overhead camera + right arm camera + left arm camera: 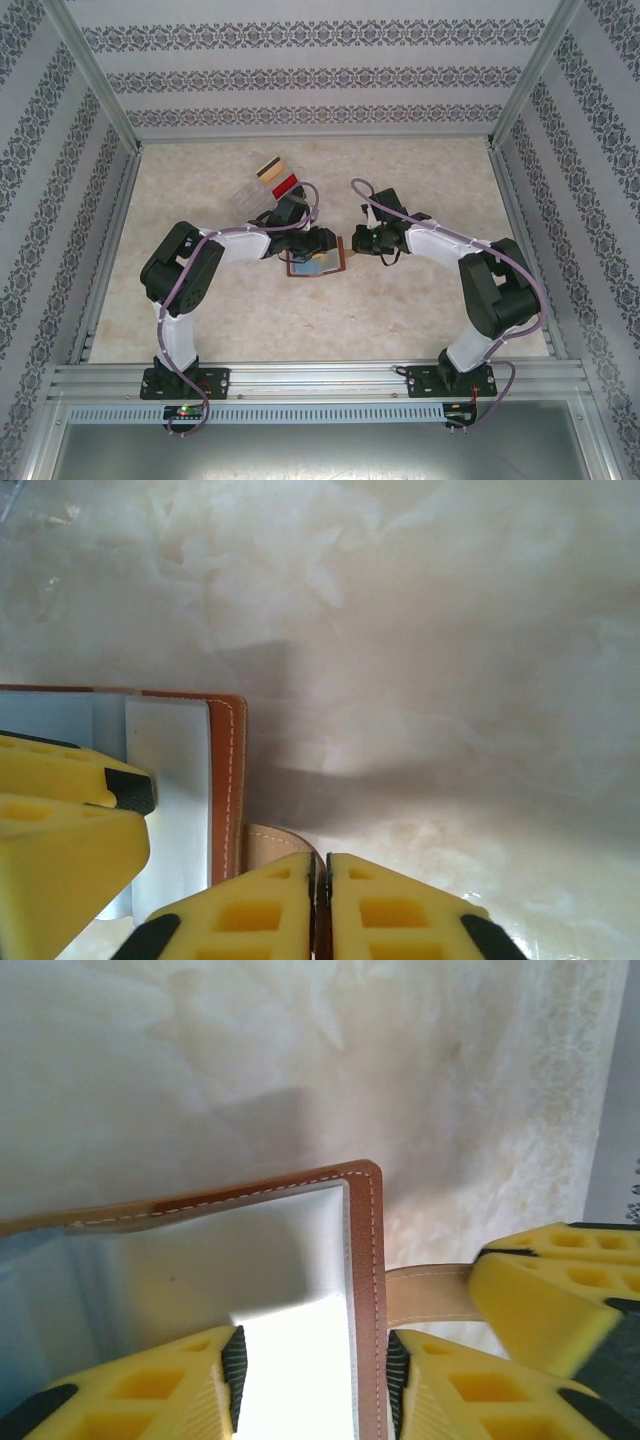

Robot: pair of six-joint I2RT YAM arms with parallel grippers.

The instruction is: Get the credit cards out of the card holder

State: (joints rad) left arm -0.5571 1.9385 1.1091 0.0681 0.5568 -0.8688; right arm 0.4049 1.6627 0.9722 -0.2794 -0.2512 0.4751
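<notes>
The brown card holder lies open at mid-table, its pale inner sleeve showing. My left gripper stands open astride the holder's stitched right edge: one pad rests against the brown edge, the other is over the pale inner sleeve. My right gripper is shut on the holder's tan strap, just right of the holder. From above, both grippers meet at the holder's far right corner.
Two loose cards, one beige and dark, one red, lie on the marble table behind the left arm, next to a clear plastic piece. Metal frame rails and patterned walls enclose the table. The right gripper's finger is close beside my left jaws.
</notes>
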